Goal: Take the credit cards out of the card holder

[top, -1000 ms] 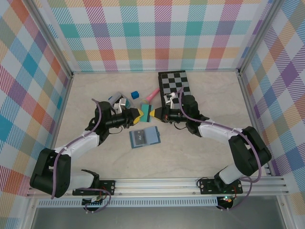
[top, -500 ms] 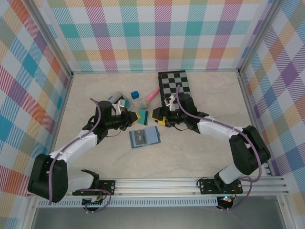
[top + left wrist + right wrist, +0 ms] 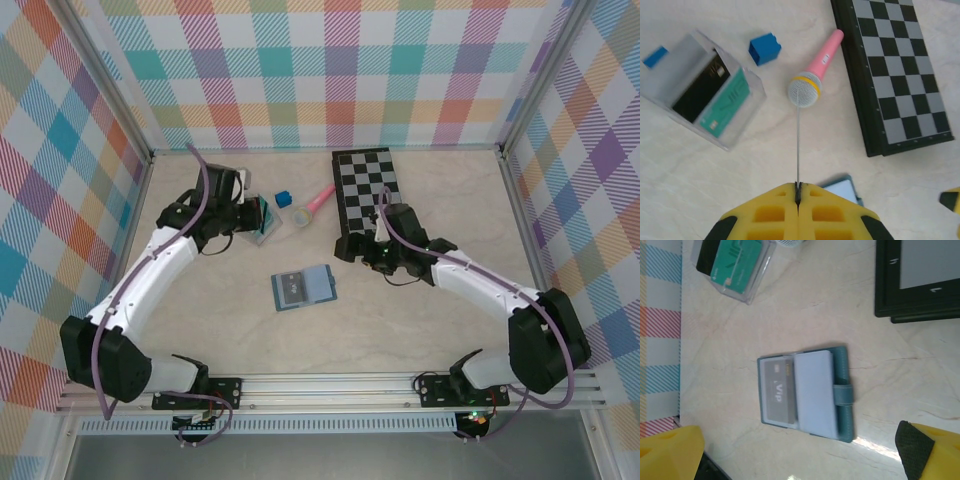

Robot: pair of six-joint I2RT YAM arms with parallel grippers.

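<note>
One chessboard [image 3: 367, 185] is lying flat. Left of it, four credit cards [image 3: 777, 390] are showing: a grey card [image 3: 290, 290] is sitting in the single open card holder [image 3: 844, 395], a green-teal card [image 3: 725, 102] and a dark card [image 3: 697, 92] are resting in the one clear box [image 3: 680, 65], and an edge-on card [image 3: 798, 135] is appearing as a thin line. One pink toy microphone [image 3: 820, 62] is lying just beside the chessboard's left edge. Two blue blocks are sitting farther left: a cube [image 3: 764, 50] and a smaller piece [image 3: 655, 56].

We see the card holder [image 3: 303, 288] on the worktop [image 3: 420, 330]; behind it the box [image 3: 685, 60] lies left and the chessboard [image 3: 367, 180] right.
</note>
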